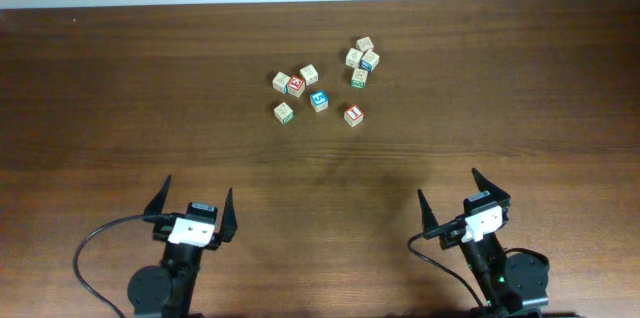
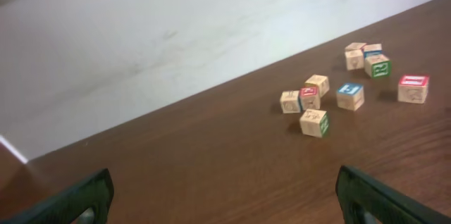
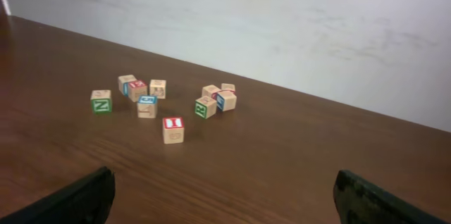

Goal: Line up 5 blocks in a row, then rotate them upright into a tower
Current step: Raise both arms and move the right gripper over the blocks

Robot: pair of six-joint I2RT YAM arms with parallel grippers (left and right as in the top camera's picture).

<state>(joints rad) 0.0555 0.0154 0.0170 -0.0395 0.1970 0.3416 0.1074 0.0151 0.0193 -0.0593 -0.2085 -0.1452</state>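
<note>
**Overhead:** Five task blocks lie loose on the brown desk (image 1: 120, 78), none of them touching another. The blue-topped block (image 1: 319, 101) sits mid-scatter. A green-marked block (image 1: 284, 112) lies to its left and slightly nearer the arms, and a red-topped block (image 1: 353, 115) to its right, also slightly nearer. A plain block (image 1: 309, 75) lies just beyond it. A second green-marked block (image 1: 360, 77) lies beyond it to the right, just beside a three-block cluster (image 1: 353, 57). A plain-and-red pair (image 1: 296, 85) rests beyond the blue-topped block to its left. The left end effector (image 1: 199, 188) and right end effector (image 1: 447, 184) hang well short of the blue-topped block, fingers spread wide and empty.

**Left wrist:** The left end effector (image 2: 224, 171) shows dark fingertips (image 2: 84, 194) at the picture's lower corners, far apart with nothing between them. The blue-topped block (image 2: 350, 96) stands ahead and to the right.

**Right wrist:** The right end effector (image 3: 222, 171) gapes equally wide and grips nothing. The blue-topped block (image 3: 147, 106) stands ahead and to the left, with the red-topped block (image 3: 173, 129) just nearer than it.
</note>
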